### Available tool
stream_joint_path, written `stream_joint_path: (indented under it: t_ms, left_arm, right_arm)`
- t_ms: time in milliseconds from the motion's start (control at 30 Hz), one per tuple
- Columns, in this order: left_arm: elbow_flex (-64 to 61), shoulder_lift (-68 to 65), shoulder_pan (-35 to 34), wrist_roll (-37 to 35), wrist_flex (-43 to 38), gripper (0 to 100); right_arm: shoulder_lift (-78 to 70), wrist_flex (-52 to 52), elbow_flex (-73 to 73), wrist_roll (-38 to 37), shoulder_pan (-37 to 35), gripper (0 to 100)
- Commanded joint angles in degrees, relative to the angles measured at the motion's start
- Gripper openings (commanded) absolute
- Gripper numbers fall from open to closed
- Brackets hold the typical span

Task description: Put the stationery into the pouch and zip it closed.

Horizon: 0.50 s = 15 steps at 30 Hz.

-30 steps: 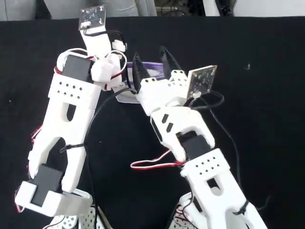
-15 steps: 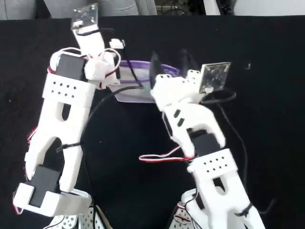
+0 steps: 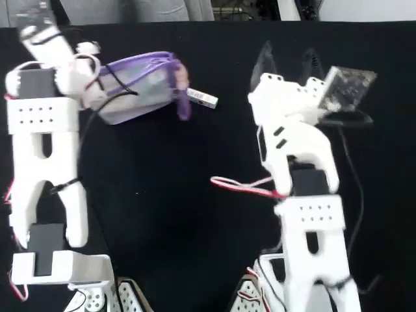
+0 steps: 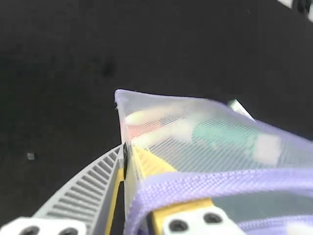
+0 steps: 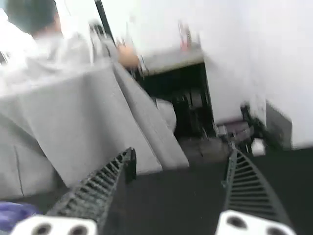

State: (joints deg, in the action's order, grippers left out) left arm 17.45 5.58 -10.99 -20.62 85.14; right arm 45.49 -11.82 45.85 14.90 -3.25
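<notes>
**Pouch nearly loaded and held up; zip not yet run**

Left end effector [image 4: 128,171] is clamped on the purple-trimmed mesh pouch [image 3: 136,91], gripping one end at the rim. The pouch hangs off the black surface [image 3: 195,214] at its far left side. Stationery [image 4: 195,129] shows through the mesh: reddish, white and green shapes lying along the bottom. A small white block lies loose on the table just past the end facing the other arm; it is an item, not the zip tab.

Right end effector [image 3: 287,55] stands well apart from the pouch, jaws spread wide, nothing between them.

Judgement: loading looks nearly done. The rim appears to gape, so zipping remains, and the free arm must first fetch the white block still on the table.
</notes>
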Motion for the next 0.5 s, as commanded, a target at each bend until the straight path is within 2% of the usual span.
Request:
stream_joint_path:
  t_ms: [0, 200, 467]
  left_arm:
    - [5.14, 0.62, -5.93, -0.09, -0.7, 3]
    - [6.73, 0.53, -11.12, -0.09, -1.05, 3]
    - [7.34, 0.53, -14.29, 0.0, -1.58, 3]
  right_arm:
    - [-9.45, 0.26, -5.58, -0.44, 0.53, 28.6]
    - [-26.95, 0.26, -11.74, -0.88, -2.9, 28.6]
    - [-42.59, 0.26, -16.31, -3.08, -7.38, 28.6]
